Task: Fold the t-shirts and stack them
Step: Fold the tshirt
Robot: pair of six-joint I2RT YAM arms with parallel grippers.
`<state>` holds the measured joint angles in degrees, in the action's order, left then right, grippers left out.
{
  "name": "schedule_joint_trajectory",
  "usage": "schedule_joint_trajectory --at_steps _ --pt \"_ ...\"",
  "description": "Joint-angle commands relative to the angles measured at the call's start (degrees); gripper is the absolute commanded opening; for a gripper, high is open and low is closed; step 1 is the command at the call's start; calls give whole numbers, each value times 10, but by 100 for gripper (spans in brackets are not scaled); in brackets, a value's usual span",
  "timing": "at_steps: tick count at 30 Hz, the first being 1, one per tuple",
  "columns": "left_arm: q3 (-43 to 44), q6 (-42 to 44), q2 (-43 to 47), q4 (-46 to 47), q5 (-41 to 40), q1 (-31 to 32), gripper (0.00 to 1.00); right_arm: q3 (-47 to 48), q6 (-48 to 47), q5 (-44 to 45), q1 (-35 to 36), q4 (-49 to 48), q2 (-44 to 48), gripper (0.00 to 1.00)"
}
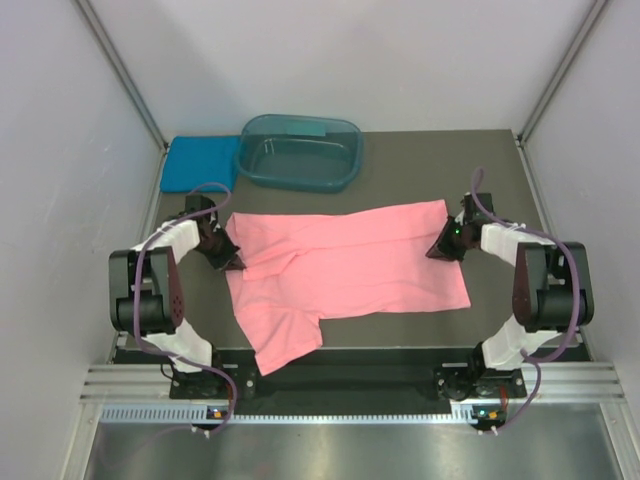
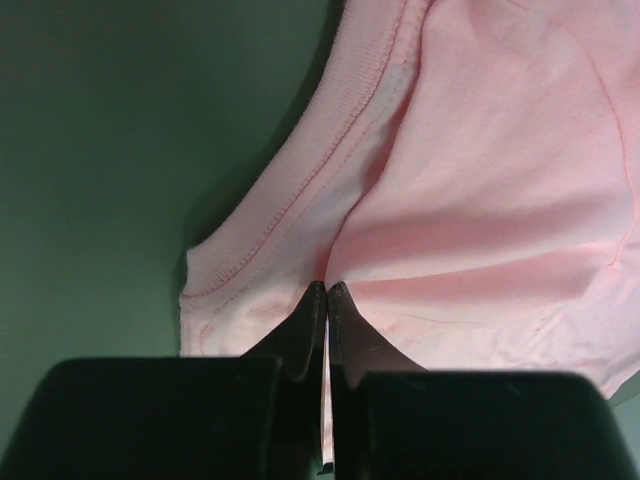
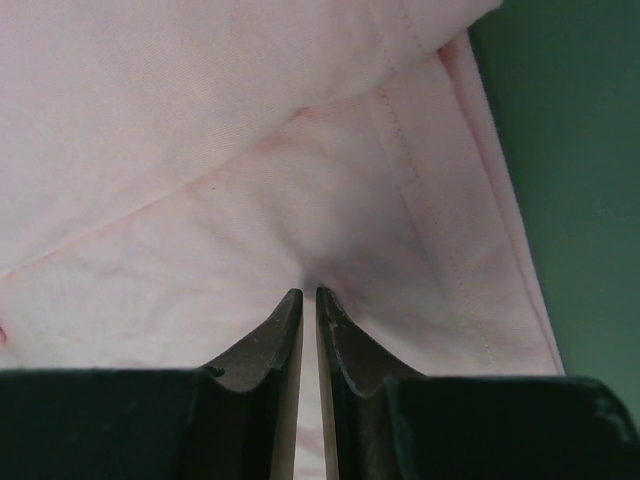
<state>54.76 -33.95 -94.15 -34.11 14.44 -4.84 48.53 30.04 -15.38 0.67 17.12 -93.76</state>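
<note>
The salmon-pink t-shirt (image 1: 350, 265) lies spread across the dark table, one sleeve hanging toward the near edge. My left gripper (image 1: 228, 262) sits at its left edge, shut on the cloth beside the ribbed collar (image 2: 340, 150); the pink t-shirt (image 2: 500, 180) puckers at the left gripper's (image 2: 327, 288) tips. At the right edge, my right gripper (image 1: 440, 250) has its jaws almost together over the pink t-shirt (image 3: 200, 150) near the stitched hem (image 3: 440, 200), with cloth lying flat under the right gripper's (image 3: 309, 293) tips. The teal-blue t-shirt (image 1: 200, 162) lies folded at the back left.
A dark teal see-through plastic tub (image 1: 300, 152) stands at the back, just right of the blue shirt. The table (image 1: 440, 160) is walled in by white panels on the left, right and back. A metal rail runs along the near edge.
</note>
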Motion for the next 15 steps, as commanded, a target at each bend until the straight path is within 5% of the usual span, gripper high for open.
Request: schedule_joint_trajectory --at_steps 1,4,5,9,13,15 --pt "14 1 -3 -17 -10 -3 0 -31 -31 59 -31 18 -20 13" --pt "16 0 11 -31 -8 -3 25 -26 -38 54 -31 24 -22 14" --pt "18 -1 20 -37 -20 -3 42 -21 -47 54 -31 31 -13 14" --pt "25 -12 102 -74 -38 -3 69 33 -98 100 -14 111 22 24" --pt "-6 -31 173 -107 -40 17 67 63 -114 102 -11 174 69 44" --pt "-35 -52 222 -108 -37 37 63 67 -118 93 9 191 96 47"
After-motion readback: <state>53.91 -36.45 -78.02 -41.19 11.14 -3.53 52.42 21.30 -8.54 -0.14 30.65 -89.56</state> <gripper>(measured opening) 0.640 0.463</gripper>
